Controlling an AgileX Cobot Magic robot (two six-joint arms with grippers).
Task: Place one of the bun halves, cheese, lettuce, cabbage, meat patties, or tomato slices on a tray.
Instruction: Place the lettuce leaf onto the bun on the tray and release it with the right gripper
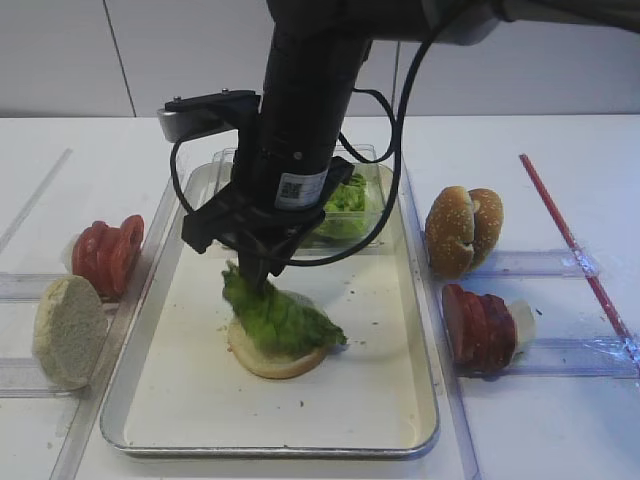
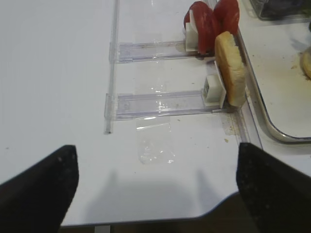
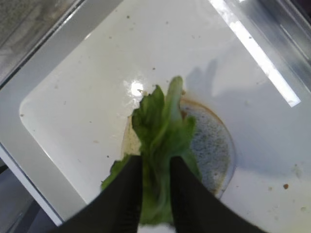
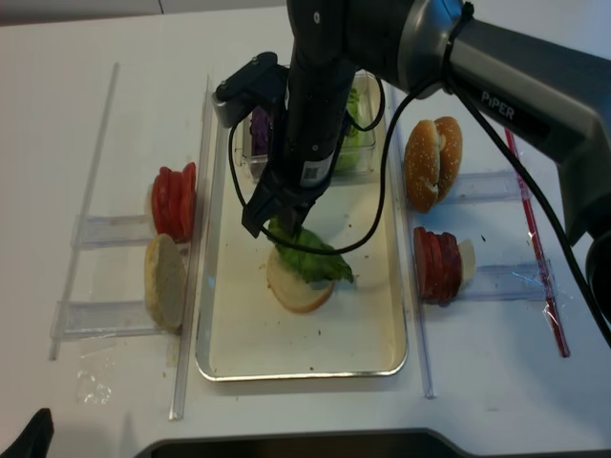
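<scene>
A crinkly green lettuce (image 1: 280, 315) leaf lies draped over a pale bun half (image 1: 275, 360) on the cream floor of the silver tray (image 1: 200, 400). My right gripper (image 1: 258, 270) comes straight down on the leaf's back end. In the right wrist view its two black fingers stand on both sides of the lettuce (image 3: 163, 131), above the bun half (image 3: 214, 141); the gripper (image 3: 155, 162) is opening around the leaf. My left gripper (image 2: 155, 160) hangs wide open over the bare table near its front left edge, with nothing between its fingers.
Left of the tray, tomato slices (image 1: 108, 255) and a pale bun half (image 1: 68, 330) stand in clear racks. On the right are sesame bun halves (image 1: 463, 230) and meat patties (image 1: 480, 325). A clear box (image 1: 350, 205) at the tray's back holds lettuce and purple cabbage (image 4: 258, 129). A red rod (image 1: 575, 250) lies far right.
</scene>
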